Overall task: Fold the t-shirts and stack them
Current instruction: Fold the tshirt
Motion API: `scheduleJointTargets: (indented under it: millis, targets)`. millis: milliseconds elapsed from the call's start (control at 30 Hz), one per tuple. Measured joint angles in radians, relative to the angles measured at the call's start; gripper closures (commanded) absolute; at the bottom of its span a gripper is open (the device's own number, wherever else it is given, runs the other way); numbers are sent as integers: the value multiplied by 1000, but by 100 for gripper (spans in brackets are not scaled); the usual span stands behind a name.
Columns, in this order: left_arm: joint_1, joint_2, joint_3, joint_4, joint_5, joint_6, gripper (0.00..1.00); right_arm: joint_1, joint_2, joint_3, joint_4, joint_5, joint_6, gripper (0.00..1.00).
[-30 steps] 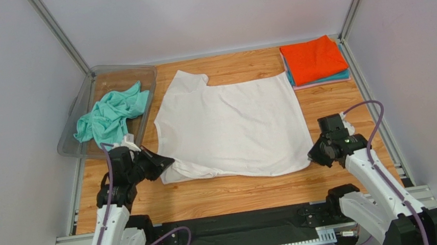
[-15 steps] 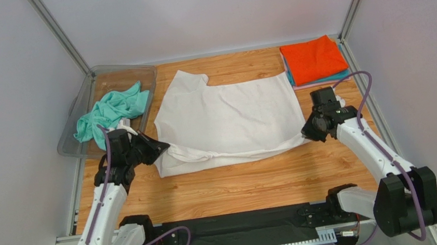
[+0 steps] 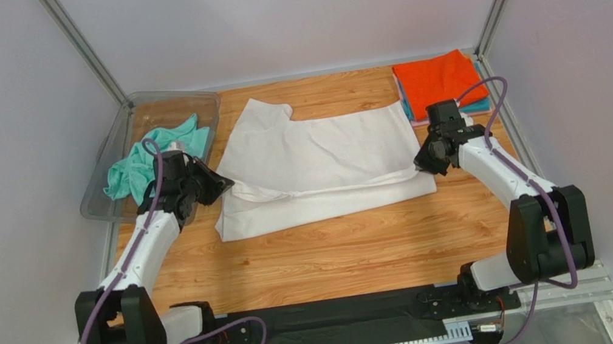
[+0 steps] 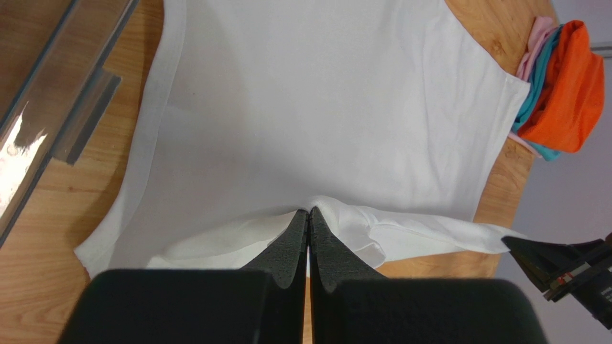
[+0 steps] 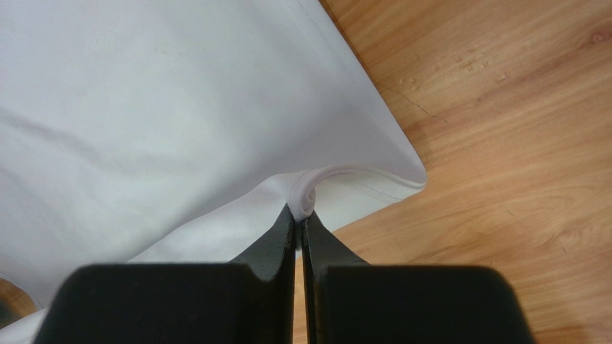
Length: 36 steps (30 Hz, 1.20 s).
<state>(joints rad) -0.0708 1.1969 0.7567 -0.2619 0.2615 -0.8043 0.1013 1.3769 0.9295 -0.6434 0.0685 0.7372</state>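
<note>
The large white t-shirt [image 3: 317, 156] lies spread on the wooden table, its near hem lifted and carried over the rest. My left gripper [image 3: 225, 188] is shut on the hem's left end [image 4: 316, 208]. My right gripper [image 3: 422, 163] is shut on the hem's right corner [image 5: 305, 193]. The mint-green t-shirt [image 3: 153, 157] lies crumpled in the clear tray [image 3: 103, 175]. The orange t-shirt [image 3: 439, 82] lies folded on top of the teal one [image 3: 476, 107] and the pink one [image 4: 533, 37] at the back right.
The clear plastic tray stands at the back left beside the left arm. The folded stack [image 4: 564, 86] sits by the right wall. Bare wooden table [image 3: 341, 249] shows in front of the white shirt.
Both grippers have moved away from the near edge toward the back, carrying the white shirt's near hem up and over the shirt. The shirt now covers less of the table front.
</note>
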Motion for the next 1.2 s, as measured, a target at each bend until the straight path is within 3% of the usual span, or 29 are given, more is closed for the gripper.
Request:
scheduleJointTargets:
  millis: [233, 300, 333, 367, 400, 433, 600, 700, 967, 1200]
  targets:
    - [0, 181, 80, 21, -34, 36, 99, -13, 124, 66, 39, 1, -12, 94]
    - [0, 243, 122, 19, -48, 56, 70, -18, 156, 84, 42, 2, -17, 86]
    - [0, 267, 140, 18, -52, 71, 61, -20, 174, 97, 43, 2, -21, 81]
    - [0, 289, 161, 13, -51, 77, 40, -21, 190, 111, 42, 3, -26, 77]
    - [0, 311, 182, 13, -49, 86, 18, -23, 204, 126, 43, 3, -31, 63]
    - [0, 320, 196, 13, -46, 97, 1, -24, 215, 140, 42, 7, -35, 57]
    - [-31, 308, 220, 10, -30, 124, 0, -24, 208, 171, 43, 19, -72, 17]
    - [-64, 269, 219, -8, -19, 136, 0, -24, 174, 167, 38, 17, -99, 0]
    - [-138, 109, 74, 16, 25, 127, 0, 56, 60, 42, 74, -35, -162, 0]
    - [-143, 194, -49, 70, 81, 91, 0, 119, 188, 13, 141, -88, -190, 0]
